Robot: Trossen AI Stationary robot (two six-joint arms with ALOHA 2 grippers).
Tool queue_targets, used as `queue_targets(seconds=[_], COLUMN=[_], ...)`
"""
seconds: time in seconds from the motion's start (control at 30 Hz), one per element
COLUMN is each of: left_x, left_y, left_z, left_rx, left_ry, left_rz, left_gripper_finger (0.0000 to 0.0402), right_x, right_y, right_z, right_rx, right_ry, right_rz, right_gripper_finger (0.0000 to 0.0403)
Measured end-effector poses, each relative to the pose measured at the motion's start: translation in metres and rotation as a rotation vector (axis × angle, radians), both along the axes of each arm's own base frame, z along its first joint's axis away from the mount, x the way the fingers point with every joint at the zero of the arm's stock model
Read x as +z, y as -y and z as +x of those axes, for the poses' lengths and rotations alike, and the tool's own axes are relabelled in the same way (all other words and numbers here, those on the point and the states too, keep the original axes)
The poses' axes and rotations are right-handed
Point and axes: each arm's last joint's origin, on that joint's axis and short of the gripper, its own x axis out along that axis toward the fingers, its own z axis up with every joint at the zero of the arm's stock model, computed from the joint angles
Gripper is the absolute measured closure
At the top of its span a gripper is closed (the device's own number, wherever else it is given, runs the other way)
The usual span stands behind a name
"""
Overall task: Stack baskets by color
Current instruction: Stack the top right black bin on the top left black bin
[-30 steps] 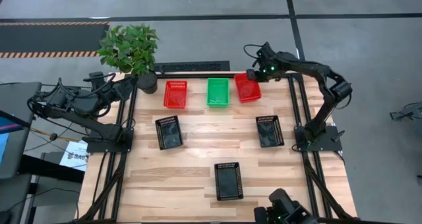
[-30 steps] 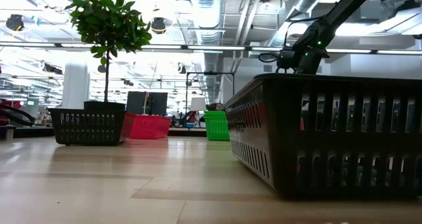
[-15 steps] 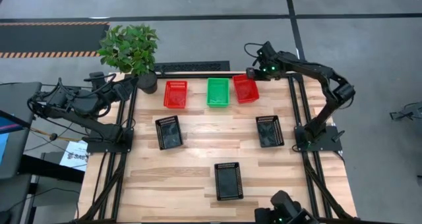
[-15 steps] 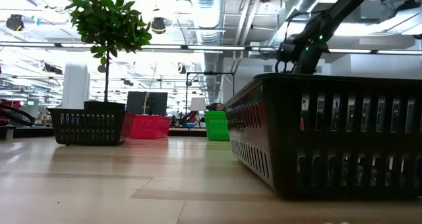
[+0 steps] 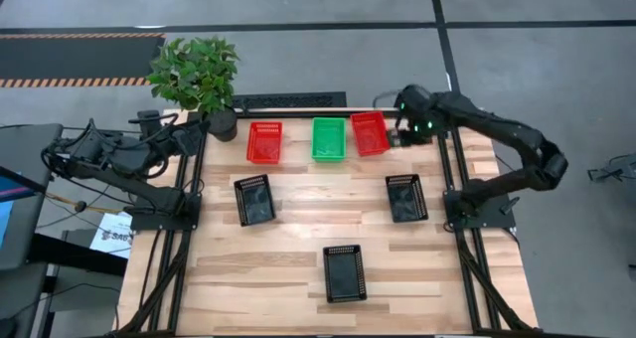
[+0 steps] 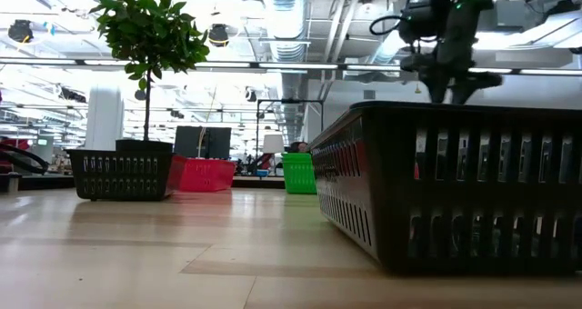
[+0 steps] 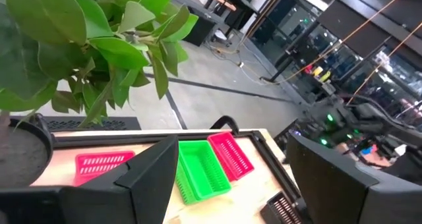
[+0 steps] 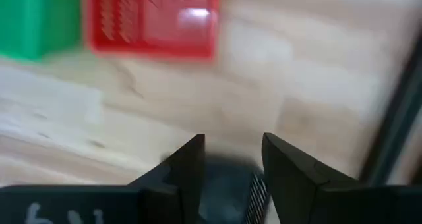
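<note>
Along the far edge sit a red basket (image 5: 263,142), a green basket (image 5: 328,138) and a second red basket (image 5: 369,132), each flat on its base. Three black baskets rest nearer: left (image 5: 254,199), right (image 5: 405,197) and near middle (image 5: 344,272). My right gripper (image 5: 402,134) hangs open above the table, just right of the second red basket (image 8: 153,20) and beyond the right black basket (image 8: 227,191), touching nothing. My left gripper (image 7: 224,178) waits open off the table's far left corner, by the plant.
A potted green plant (image 5: 197,75) stands at the far left corner, close to my left arm. Bare wood (image 5: 328,204) lies between the black baskets. In the low view the near black basket (image 6: 455,182) fills the right side and hides the table behind it.
My right gripper has let go of the right red basket, risen, and swung toward the table's right and near edges. That basket, slanted a second ago, still sits slanted beside the green one.
</note>
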Motion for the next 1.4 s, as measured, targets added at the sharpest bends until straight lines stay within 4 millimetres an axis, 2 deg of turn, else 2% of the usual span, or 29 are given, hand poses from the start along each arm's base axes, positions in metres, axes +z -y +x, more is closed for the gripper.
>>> queue_targets(seconds=[0.33,0.57,0.83,1.03,1.2,1.4], left_x=[-0.001,-0.003,-0.004,-0.004,-0.004,-0.004], left_y=[0.000,0.000,-0.001,-0.002,-0.001,-0.001], left_z=[0.000,-0.001,-0.004,-0.005,-0.005,-0.005], left_rx=[-0.009,-0.009,-0.010,-0.009,-0.024,-0.027], left_ry=[-0.033,-0.058,-0.068,-0.066,-0.074,-0.075], left_rz=[0.023,0.031,0.033,0.033,0.027,0.026], left_gripper_finger=[0.0132,0.0132,0.0132,0.0132,0.0132,0.0132], right_x=[-0.048,-0.054,-0.081,-0.094,-0.103,-0.104], right_y=[-0.073,-0.101,-0.107,-0.106,-0.106,-0.107], right_z=[0.008,0.005,-0.009,-0.010,-0.008,-0.008], right_rx=[-0.068,-0.100,-0.112,-0.085,-0.084,-0.099], right_ry=[-0.137,-0.239,-0.341,-0.304,-0.250,-0.240], right_rz=[0.115,0.093,0.113,0.155,0.179,0.189], right_gripper_finger=[0.0226,0.0226,0.0226,0.0237,0.0286,0.0382])
